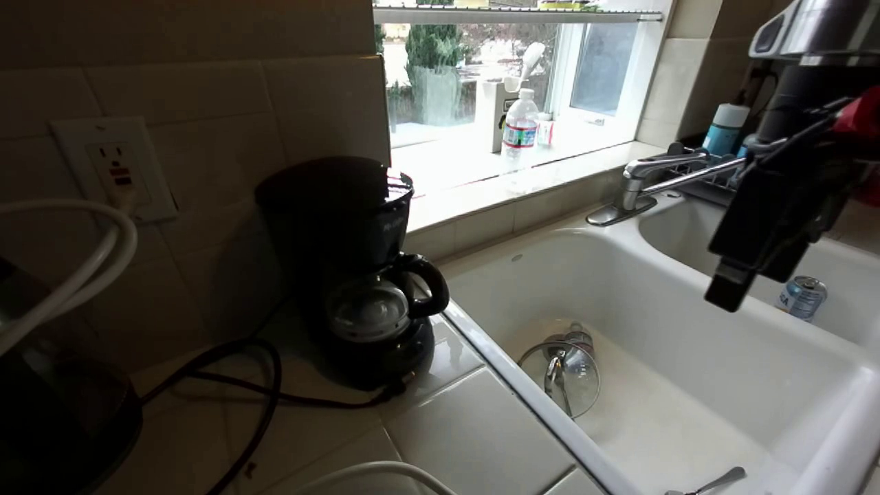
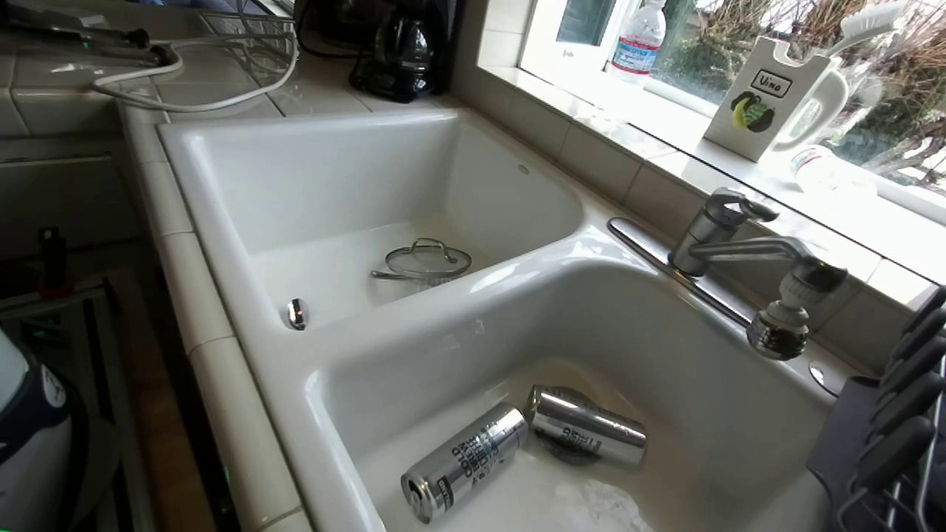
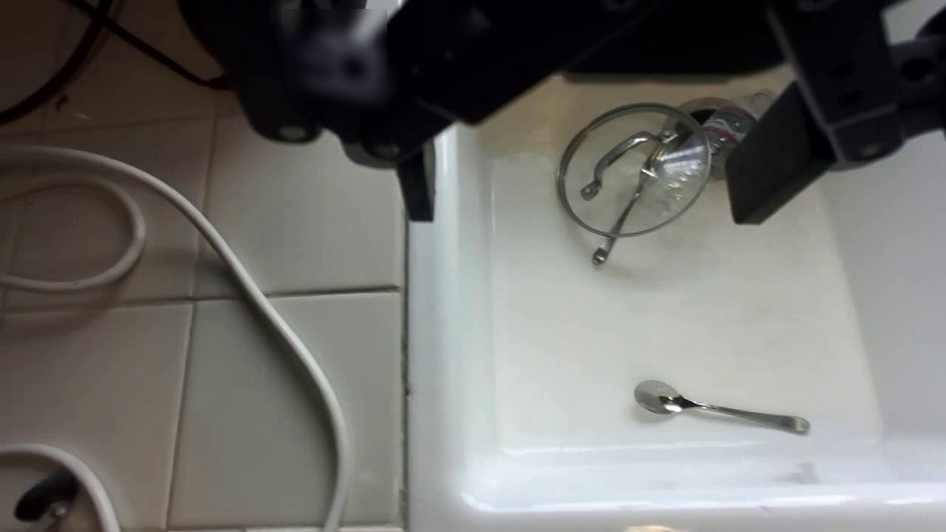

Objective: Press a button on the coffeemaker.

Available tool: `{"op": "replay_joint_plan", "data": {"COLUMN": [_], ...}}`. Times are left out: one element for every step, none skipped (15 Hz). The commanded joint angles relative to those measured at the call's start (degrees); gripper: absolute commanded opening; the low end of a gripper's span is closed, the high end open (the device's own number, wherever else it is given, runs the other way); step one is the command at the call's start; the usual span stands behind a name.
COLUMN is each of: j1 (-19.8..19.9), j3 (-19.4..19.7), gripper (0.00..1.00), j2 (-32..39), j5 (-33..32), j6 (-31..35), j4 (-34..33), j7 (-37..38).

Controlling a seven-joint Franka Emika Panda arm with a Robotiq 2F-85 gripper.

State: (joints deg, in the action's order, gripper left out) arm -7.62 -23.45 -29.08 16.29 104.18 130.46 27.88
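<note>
Wrist view shows the robot's black two-fingered hand point(image 3: 584, 210) with its fingers spread wide, one over the sink-side edge of the pale-tiled counter point(image 3: 295, 244), the other over a basin of the white double sink point(image 3: 443, 355). In both exterior views, the small, boxy black drip coffeemaker point(image 1: 337, 227) stands upright near the counter's corner, where the sink-side edge meets the windowsill point(image 1: 481, 192), its round glass carafe point(image 1: 370, 309) showing a curved black handle point(image 1: 440, 292). The hand hangs well apart from it. A black cord point(image 1: 277, 375) loops beside the coffeemaker; a white cable point(image 3: 260, 297) curves near the counter's sink-side edge. A round, clear glass lid point(image 3: 634, 174) lies in the basin, a metal spoon point(image 3: 709, 406) nearer the counter's front edge. Two silver metal cans point(image 2: 467, 462) rest on their sides in the neighboring basin.
</note>
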Motion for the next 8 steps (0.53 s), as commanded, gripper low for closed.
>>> {"op": "replay_joint_plan", "data": {"j1": [-0.32,0.10,-0.61,-2.18,-2.41,-2.62,-2.70,-2.75], "j3": [-3.65,-4.39,-4.14,-1.84,-1.76,-1.47,-1.22,-1.09], "gripper": [1.00,1.00,1.00,1.00,1.00,1.00,1.00,1.00], "j2": [6.84,8.06,9.46,7.07,8.10,8.45,8.39,8.19], "j5": [-3.38,-5.81,-6.54,-5.16,-5.56,-5.53,-5.49,-5.47], "j6": [12.99,17.82,23.27,17.29,18.80,18.75,18.68,18.63], "j4": [-1.88,-1.38,-0.57,-0.68,-0.68,-0.72,-0.75,-0.78], "j7": [6.05,7.30,6.20,5.12,5.13,5.08,5.04,5.03]}}
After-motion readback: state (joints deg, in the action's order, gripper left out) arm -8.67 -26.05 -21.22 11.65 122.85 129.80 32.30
